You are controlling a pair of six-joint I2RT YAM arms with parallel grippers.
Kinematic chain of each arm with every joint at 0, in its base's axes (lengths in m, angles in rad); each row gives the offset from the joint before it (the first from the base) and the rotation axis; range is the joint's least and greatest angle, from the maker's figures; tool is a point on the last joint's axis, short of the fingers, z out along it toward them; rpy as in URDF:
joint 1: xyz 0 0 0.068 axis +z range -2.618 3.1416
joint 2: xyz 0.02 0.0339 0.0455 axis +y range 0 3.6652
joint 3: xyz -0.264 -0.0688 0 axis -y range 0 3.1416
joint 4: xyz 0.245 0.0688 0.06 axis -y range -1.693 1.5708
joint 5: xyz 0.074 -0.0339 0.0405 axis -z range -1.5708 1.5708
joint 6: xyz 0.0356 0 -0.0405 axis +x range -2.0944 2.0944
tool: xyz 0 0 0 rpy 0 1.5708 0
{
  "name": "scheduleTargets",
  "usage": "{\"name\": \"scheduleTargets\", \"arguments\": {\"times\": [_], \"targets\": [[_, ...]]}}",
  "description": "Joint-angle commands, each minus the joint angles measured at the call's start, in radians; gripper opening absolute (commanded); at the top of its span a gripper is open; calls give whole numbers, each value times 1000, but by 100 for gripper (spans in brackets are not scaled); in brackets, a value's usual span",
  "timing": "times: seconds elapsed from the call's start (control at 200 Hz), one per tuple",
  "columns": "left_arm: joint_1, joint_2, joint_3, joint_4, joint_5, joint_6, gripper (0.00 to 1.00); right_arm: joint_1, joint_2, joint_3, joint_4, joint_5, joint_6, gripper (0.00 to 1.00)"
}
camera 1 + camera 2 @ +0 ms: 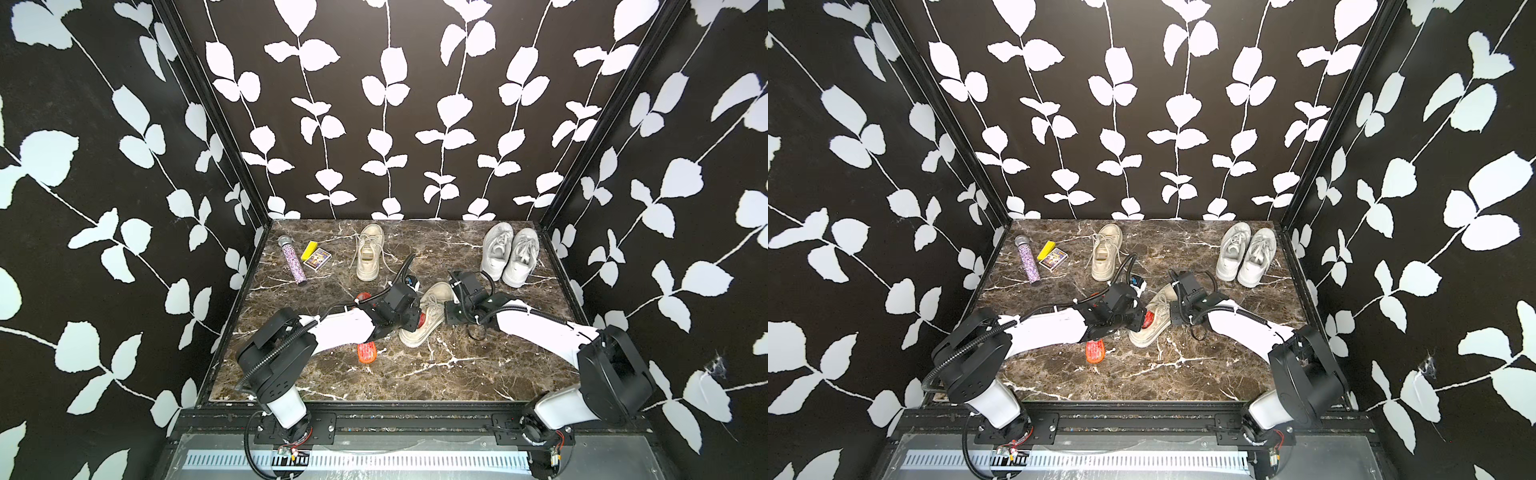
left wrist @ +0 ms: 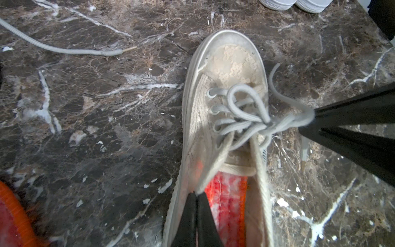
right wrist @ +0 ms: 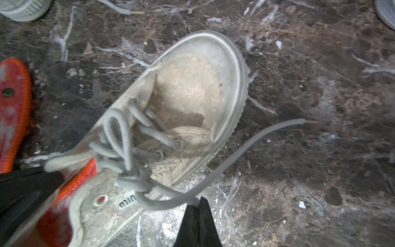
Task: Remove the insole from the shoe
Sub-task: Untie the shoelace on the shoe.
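Observation:
A worn beige shoe lies at the middle of the marble table, toe pointing away. Its red-orange insole lies inside and shows through the opening. My left gripper is shut on the rim of the shoe's upper, at the side of the opening next to the insole. My right gripper is shut on a grey shoelace beside the shoe and holds it taut away from the knot. That same right gripper shows in the left wrist view, pinching the lace.
A second red-orange insole lies loose on the table under my left arm. At the back stand another beige shoe and a pair of white sneakers. A glittery microphone and small boxes lie at the back left.

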Motion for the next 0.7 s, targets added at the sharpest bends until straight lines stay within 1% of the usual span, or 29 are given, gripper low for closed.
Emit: {"name": "scheduleTargets", "arguments": {"times": [0.0,0.195,0.445,0.555,0.695], "targets": [[6,-53,-20,-31,-32,-11,0,-29,-45,-2,-51,104,8,0],[6,-56,-23,-26,-32,-8,0,-112,-126,-6,-103,153,-16,0],[6,-59,-24,-20,-31,-5,0,-186,-191,-13,-150,194,1,0],[6,-59,-28,-18,-22,-5,0,-203,-217,-19,-138,163,-5,0],[5,-59,-27,-6,-10,-10,0,-200,-208,-16,-128,125,-26,0]]}}
